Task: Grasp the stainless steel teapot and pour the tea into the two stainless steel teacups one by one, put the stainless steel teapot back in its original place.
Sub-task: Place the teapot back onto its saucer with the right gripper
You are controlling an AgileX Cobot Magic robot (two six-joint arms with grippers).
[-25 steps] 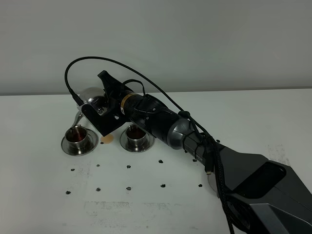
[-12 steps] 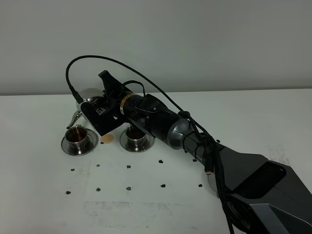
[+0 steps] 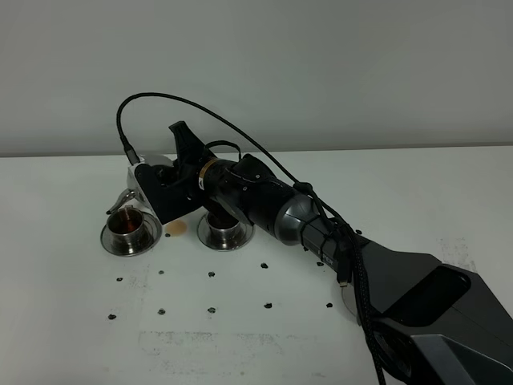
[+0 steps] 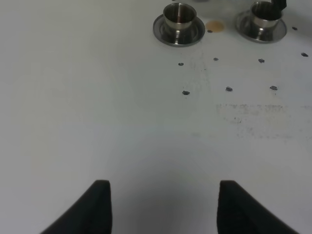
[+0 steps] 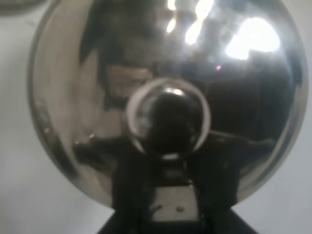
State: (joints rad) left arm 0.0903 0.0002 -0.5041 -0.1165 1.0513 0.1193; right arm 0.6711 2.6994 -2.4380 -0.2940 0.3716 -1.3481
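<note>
Above the left cup (image 3: 127,226), the teapot (image 3: 149,170) hangs in the right claw (image 3: 164,186) — jaws pinched on it, spout tipped toward that tea-filled cup. Beside it stands the second cup (image 3: 223,228). Left claw (image 4: 162,204) hovers over bare table (image 4: 97,122) — spread apart.

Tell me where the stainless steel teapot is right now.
In the high view, the stainless steel teapot is left of centre, held by the right gripper just behind the left teacup.

2 teacups (image 4: 179,19) on saucers beyond parted fingers (image 4: 95,207), white table (image 4: 97,107).
</note>
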